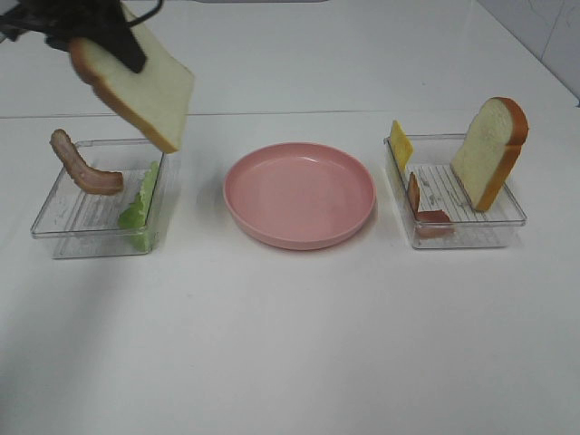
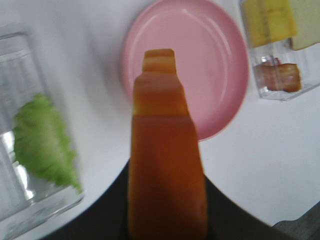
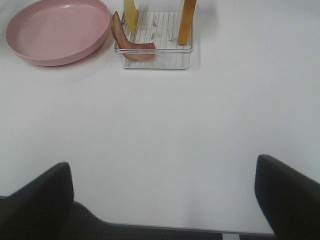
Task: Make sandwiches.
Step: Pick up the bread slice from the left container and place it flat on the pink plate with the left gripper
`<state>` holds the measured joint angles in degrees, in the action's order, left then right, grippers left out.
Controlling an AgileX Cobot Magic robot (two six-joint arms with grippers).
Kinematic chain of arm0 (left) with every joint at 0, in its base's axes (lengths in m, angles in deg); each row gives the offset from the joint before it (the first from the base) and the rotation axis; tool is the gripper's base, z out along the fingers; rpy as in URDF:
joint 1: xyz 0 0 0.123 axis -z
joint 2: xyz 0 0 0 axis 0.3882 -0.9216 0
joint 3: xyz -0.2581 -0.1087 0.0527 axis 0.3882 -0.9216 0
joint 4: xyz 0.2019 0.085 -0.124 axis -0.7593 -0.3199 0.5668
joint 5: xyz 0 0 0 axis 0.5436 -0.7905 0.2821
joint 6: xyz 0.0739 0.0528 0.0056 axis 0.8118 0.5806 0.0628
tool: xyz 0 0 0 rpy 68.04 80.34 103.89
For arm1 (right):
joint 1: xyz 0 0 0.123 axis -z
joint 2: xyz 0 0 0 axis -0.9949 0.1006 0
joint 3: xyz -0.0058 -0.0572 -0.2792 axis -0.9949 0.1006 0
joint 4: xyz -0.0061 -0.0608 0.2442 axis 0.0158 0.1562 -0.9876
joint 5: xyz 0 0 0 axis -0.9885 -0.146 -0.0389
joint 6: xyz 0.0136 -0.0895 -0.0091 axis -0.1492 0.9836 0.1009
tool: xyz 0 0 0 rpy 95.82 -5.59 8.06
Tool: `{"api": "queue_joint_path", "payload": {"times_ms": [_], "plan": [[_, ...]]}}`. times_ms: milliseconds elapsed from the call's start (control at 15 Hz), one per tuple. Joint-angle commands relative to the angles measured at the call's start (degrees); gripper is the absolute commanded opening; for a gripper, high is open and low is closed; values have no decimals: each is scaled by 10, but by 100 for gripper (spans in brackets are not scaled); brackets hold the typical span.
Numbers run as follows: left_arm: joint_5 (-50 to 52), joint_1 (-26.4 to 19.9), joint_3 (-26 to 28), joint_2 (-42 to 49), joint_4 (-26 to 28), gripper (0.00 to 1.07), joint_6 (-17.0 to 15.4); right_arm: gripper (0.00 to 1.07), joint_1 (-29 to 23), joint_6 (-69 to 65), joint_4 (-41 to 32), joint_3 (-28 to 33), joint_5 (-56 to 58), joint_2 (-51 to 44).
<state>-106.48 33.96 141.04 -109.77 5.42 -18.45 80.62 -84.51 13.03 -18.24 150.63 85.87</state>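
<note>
While the pink plate (image 1: 299,195) lies bare, the left gripper (image 1: 116,43) holds one bread slice (image 1: 145,91) aloft; the right gripper (image 3: 165,200) gapes empty, all stacking undone.

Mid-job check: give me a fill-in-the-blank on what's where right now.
The left gripper holds one bread slice in the ____.
The pink plate is ____.
The other bread slice shares a tray with the ____ cheese.
The right gripper has its jaws ____.
Missing: air; empty; yellow; open.
</note>
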Motion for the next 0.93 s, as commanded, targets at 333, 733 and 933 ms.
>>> {"api": "queue_joint_path", "payload": {"times_ms": [333, 733, 933], "plan": [[88, 118, 141, -164, 52, 0, 14, 96, 3, 3, -3, 1, -3, -17], [69, 147, 281, -314, 73, 0, -69, 96, 3, 3, -3, 1, -3, -17], [75, 147, 282, -340, 76, 0, -92, 96, 3, 3, -3, 1, -3, -17]]}}
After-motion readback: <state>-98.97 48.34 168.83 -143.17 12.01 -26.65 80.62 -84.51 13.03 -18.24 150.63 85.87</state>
